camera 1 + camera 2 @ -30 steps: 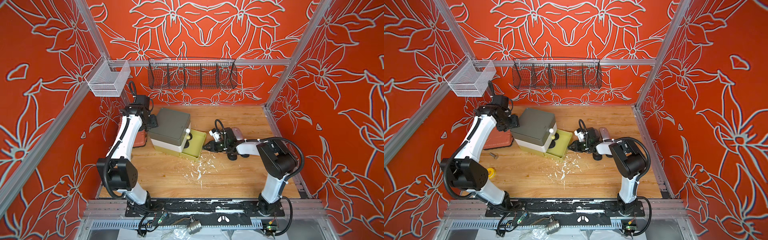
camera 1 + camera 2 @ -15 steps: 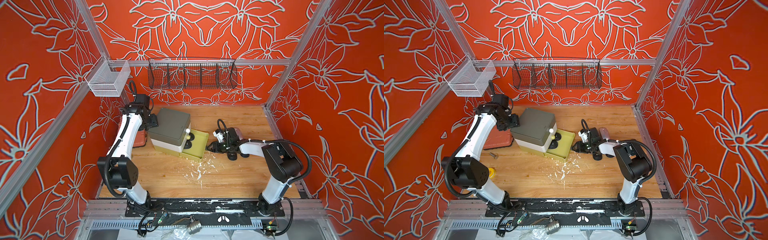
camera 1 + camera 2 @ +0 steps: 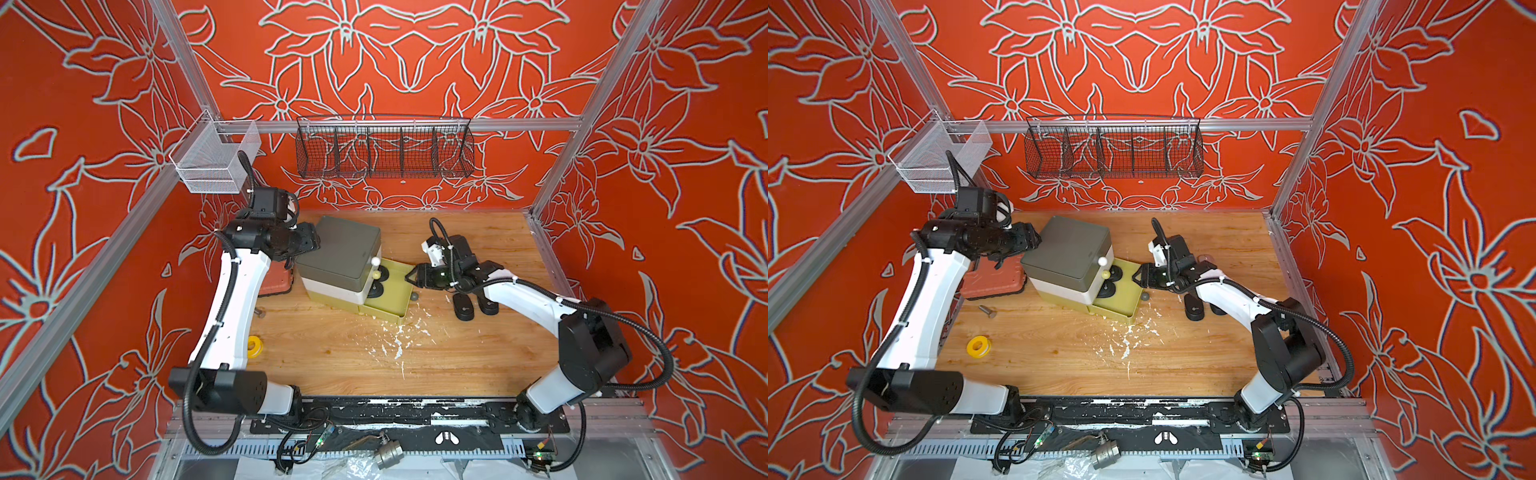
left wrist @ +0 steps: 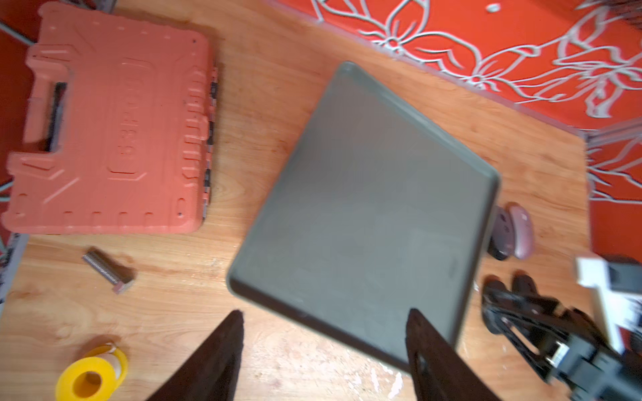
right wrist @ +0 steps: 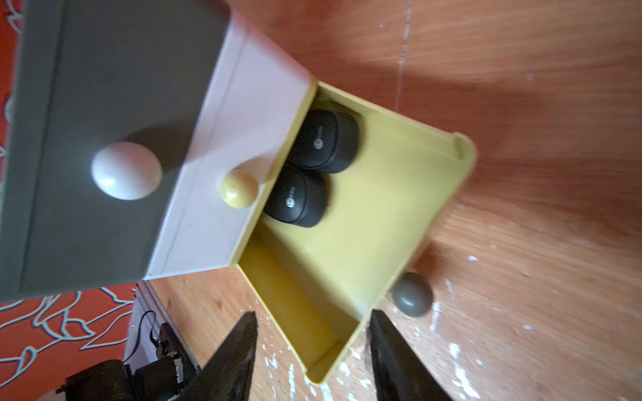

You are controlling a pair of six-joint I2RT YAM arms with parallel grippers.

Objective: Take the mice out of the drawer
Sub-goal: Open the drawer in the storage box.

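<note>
right gripper (image 5: 312,315) spread and empty at the front corner of the yellow drawer (image 5: 382,208), left gripper (image 4: 323,312) spread over the cabinet (image 4: 364,208) top edge, so best reach deep over the front wall to the two black mice (image 5: 324,140) at the drawer's back and pinch one across its sides.

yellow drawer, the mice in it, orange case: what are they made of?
Yellow drawer: likely moulded plastic, smooth satin, rounded rim. Mice: matte black plastic shells by the look, pale printed logo. Orange case: moulded plastic, ribbed relief, dull finish.
</note>
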